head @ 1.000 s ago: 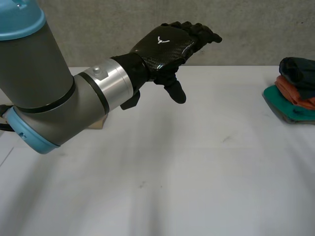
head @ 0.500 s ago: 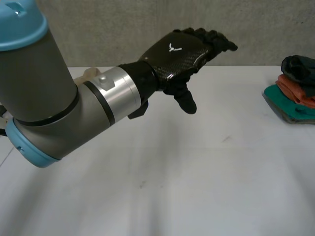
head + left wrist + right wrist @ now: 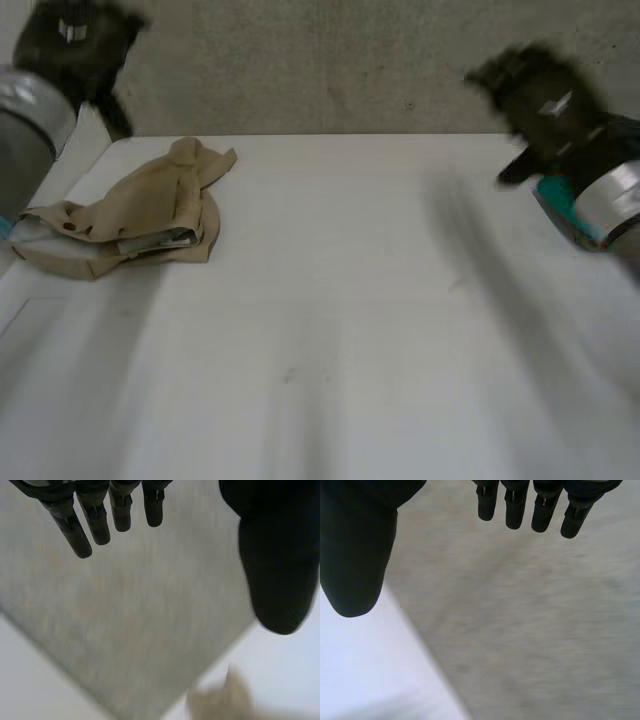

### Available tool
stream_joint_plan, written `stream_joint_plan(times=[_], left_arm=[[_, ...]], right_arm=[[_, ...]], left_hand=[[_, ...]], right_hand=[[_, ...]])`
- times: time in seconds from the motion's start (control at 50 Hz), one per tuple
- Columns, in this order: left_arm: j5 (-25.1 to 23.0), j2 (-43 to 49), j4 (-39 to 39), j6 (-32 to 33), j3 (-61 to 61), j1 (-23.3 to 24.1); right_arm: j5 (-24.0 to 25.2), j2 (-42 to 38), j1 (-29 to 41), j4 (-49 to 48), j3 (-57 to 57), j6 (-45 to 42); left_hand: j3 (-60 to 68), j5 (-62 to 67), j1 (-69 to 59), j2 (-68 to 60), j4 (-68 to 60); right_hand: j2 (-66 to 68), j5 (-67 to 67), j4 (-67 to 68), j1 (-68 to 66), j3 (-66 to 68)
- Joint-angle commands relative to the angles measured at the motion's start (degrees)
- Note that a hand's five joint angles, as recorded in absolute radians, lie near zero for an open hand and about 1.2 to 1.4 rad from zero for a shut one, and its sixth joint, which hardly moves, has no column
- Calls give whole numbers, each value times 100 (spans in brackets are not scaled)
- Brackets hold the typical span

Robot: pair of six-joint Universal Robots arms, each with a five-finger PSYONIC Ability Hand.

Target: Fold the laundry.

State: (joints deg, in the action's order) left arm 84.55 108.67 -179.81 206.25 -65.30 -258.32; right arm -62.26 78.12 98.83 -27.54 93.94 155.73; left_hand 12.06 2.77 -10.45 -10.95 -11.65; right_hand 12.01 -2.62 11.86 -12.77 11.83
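Observation:
A crumpled tan garment [image 3: 130, 215] lies on the white table [image 3: 340, 320] at the far left, with a pale lining showing along its near edge. My left hand [image 3: 75, 45] is raised above and behind it, at the table's far left corner, open with straight fingers [image 3: 80, 525] and holding nothing. A tip of the tan garment [image 3: 220, 702] lies below its thumb. My right hand [image 3: 545, 100] hovers at the far right, over a stack of folded clothes [image 3: 560, 205]. It is open too, its fingers [image 3: 540, 510] straight and empty.
The stack of folded clothes, teal at its base, sits at the table's right edge, partly hidden by my right arm [image 3: 615, 200]. A grey wall [image 3: 330, 60] runs behind the table's far edge.
My left arm has swung away from the middle of the table to the far left, uncovering the tan garment. My right hand has come in over the folded stack at the right.

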Motion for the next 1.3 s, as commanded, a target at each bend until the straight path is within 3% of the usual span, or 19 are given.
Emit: stream_joint_plan(times=[0.02,0.14,0.22,0.28,0.34,0.38,0.4,0.48,0.58,0.68,0.76,0.88,0.9,1.02,1.04,1.06,1.1,1.24,1.3], left_arm=[[-464,1875,-151,1171,403,-807],[-1509,3280,-212,1215,1132,-1247],[-1635,4002,-606,1180,1729,-1318],[-1617,4337,-784,1180,2012,-1362],[-1634,4558,-863,1180,2162,-1371],[-1626,4549,-898,1163,2153,-1318],[-1599,4549,-916,1163,2136,-1300],[-1249,4085,-890,1101,1969,-1011],[-852,2732,-907,636,1258,-580],[-817,1240,-898,-591,521,279],[-773,605,-916,-1340,142,974],[-405,1120,-907,-1650,210,2003],[-169,1504,-907,-1632,402,2396],[343,2746,-907,-1606,1072,3067],[343,2869,-907,-1606,1133,3111],[343,3027,-907,-1580,1195,3164],[343,3072,-907,-1545,1195,3243],[405,2336,-854,-1141,783,3270],[414,1624,-854,-956,239,2876]], right_arm=[[-146,-491,488,337,652,-1079],[-365,-500,444,337,977,-1423],[-374,-500,444,346,1152,-1458],[-357,-509,436,337,1284,-1458],[-348,-509,436,337,1364,-1458],[-348,-509,409,337,1408,-1458],[-348,-509,392,337,1417,-1458],[-357,-509,278,320,1417,-1467],[-366,-412,216,293,1399,-1458],[-462,-324,207,293,1399,-1449],[-585,-263,216,328,1391,-1405],[-743,-219,225,328,1382,-1388],[-831,-210,216,328,1382,-1379],[-1393,-210,155,337,1303,-1116],[-1551,-210,76,346,1259,-976],[-1622,-210,23,354,1241,-905],[-1728,-201,-91,363,1197,-764],[-1763,18,-364,723,1013,-298],[-1746,45,-364,1153,855,-96]], left_hand=[[-101,-172,-60,-10,59],[-50,-121,-111,-61,9],[133,63,-294,-245,-175],[1006,935,-1167,-1117,-1048],[3892,3821,-4053,-4003,-3933],[6778,6707,-6939,-6889,-6820],[6794,6723,-6955,-6905,-6835],[6794,6723,-6955,-6905,-6835],[6794,6723,-6955,-6905,-6835],[6794,6723,-6955,-6905,-6835],[6794,6723,-6955,-6905,-6835],[6794,6723,-6955,-6905,-6835],[6794,6723,-6955,-6905,-6835],[6794,6723,-6955,-6905,-6835],[5830,5759,-5991,-5941,-5872],[3372,3302,-3534,-3484,-3414],[1873,1802,-2034,-1984,-1915],[236,165,-397,-347,-278],[236,165,-397,-347,-277]], right_hand=[[-201,262,-186,277,-183],[-201,262,-186,277,-183],[-201,262,-186,277,-183],[-201,262,-186,277,-183],[-201,262,-186,277,-183],[-201,262,-186,277,-183],[-201,262,-186,277,-183],[-201,262,-186,277,-183],[-201,262,-186,277,-183],[-201,262,-186,277,-183],[-201,262,-186,277,-183],[-201,262,-186,277,-183],[-201,262,-186,277,-183],[-201,262,-186,277,-183],[-201,262,-186,277,-183],[-201,262,-186,277,-183],[-201,262,-186,277,-183],[-201,262,-186,277,-183],[-201,262,-186,277,-183]])
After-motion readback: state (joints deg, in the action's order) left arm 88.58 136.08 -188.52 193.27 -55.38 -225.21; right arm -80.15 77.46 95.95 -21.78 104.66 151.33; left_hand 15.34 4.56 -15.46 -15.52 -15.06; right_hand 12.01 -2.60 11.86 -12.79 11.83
